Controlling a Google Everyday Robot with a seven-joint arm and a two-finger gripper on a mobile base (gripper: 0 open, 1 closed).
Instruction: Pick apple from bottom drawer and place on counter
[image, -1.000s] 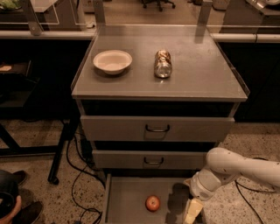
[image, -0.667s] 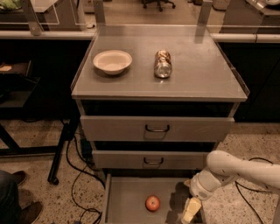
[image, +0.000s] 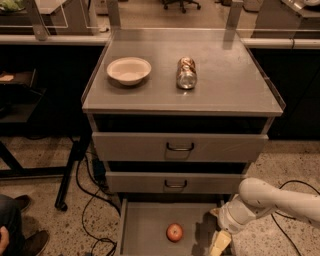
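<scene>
In the single camera view we look down on the drawer cabinet from in front and above. The bottom drawer (image: 142, 225) is pulled out toward us, which is why its flat grey floor lies open from above. The two drawer fronts (image: 180, 146) over it are closed and do not overhang the tray. The apple (image: 174, 232) sits on that floor, roughly midway across, apart from both side walls and with nothing touching it.

The white arm (image: 272, 200) comes in from the right and bends down over the drawer's right side, so the end effector (image: 220, 244) hangs low inside the tray, to the right of the apple and clear of it. We judge this side entry sensible: it keeps the arm out from under the drawer fronts and leaves a short sideways reach to the fruit. The end effector is cut off by the lower edge of the view, so we cannot tell how wide it is set; it holds nothing that we can see.

Up on the tabletop (image: 235, 90), a white bowl (image: 129, 70) stands toward the left and a crushed can (image: 186, 73) lies near the middle, well apart from each other. The right part and the front strip are bare, and we would expect the apple to go there, since a round fruit needs flat ground away from the edge.

We judge the pick as not yet made: the apple rests in the drawer, ungrasped.
</scene>
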